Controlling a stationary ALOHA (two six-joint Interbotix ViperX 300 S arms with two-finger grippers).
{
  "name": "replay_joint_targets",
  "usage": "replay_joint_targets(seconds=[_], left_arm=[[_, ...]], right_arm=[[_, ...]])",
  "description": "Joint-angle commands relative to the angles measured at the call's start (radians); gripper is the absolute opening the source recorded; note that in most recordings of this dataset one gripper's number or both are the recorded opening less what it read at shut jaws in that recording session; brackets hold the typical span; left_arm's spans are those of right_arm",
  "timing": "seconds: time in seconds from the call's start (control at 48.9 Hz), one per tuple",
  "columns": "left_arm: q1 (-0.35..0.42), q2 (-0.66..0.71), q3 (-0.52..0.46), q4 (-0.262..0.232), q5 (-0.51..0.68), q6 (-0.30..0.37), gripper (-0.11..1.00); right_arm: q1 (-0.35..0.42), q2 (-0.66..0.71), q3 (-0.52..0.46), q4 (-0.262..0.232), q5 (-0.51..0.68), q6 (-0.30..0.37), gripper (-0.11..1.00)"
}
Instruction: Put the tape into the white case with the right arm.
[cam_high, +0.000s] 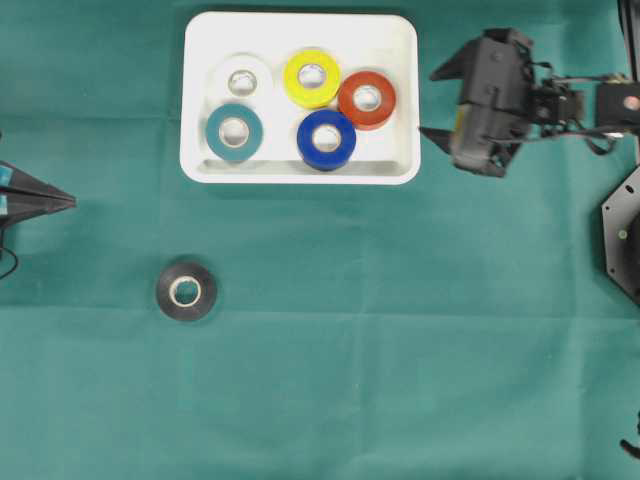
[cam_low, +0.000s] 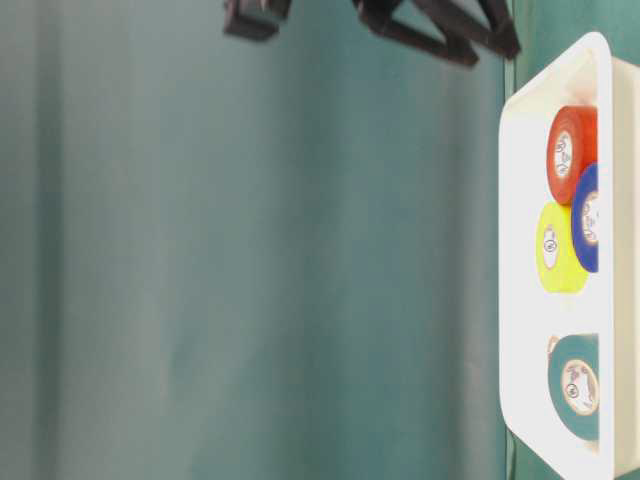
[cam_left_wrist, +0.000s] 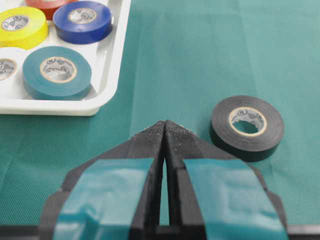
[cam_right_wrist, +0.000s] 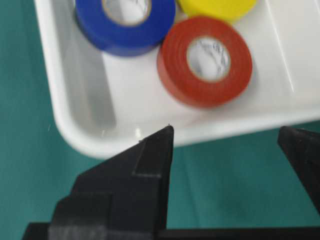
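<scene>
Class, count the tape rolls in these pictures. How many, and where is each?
6. Five lie in the white case: white, yellow, red, teal, blue. The black roll lies on the green cloth.

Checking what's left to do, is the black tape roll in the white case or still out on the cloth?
Out. The black tape roll lies flat on the green cloth, apart from the white case, which holds five other rolls.

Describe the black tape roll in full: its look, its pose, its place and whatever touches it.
The black tape roll is a glossy black ring of wound tape around a pale printed cardboard core with an open hole. It lies flat on the green cloth, hole up, outside the white case, towards the left arm's side of the table. Nothing touches it but the cloth; the left gripper, jaws shut, points just beside it.
</scene>
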Motion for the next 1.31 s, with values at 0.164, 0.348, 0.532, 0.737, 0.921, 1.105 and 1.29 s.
replay_joint_targets(seconds=[0.164,0.348,0.532,0.737,0.921,1.105,1.29], left_arm=[[0.002,0.009,-0.012,-0.002,-0.009,0.0,0.0],[0.002,0.009,-0.012,-0.002,-0.009,0.0,0.0],[0.002,0.009,-0.012,-0.002,-0.009,0.0,0.0],[0.002,0.009,-0.012,-0.002,-0.009,0.0,0.0],[0.002,0.009,-0.012,-0.002,-0.009,0.0,0.0],[0.002,0.009,-0.012,-0.002,-0.009,0.0,0.0],[0.002,0.009,-0.012,-0.002,-0.009,0.0,0.0]], right_arm=[[-0.003,-0.155,0.121,-0.002,-0.028,0.0,0.73],[-0.003,-0.268,0.199,-0.002,-0.029,0.0,0.73],[-0.003,-0.351,0.256,0.0,-0.051,0.003,0.73],[-0.002,-0.368,0.278,0.0,-0.104,0.005,0.73],[0.029,-0.362,0.287,0.0,-0.123,0.006,0.73],[0.117,-0.368,0.318,0.0,-0.123,0.008,0.73],[0.258,-0.371,0.334,0.006,-0.118,0.012,0.72]])
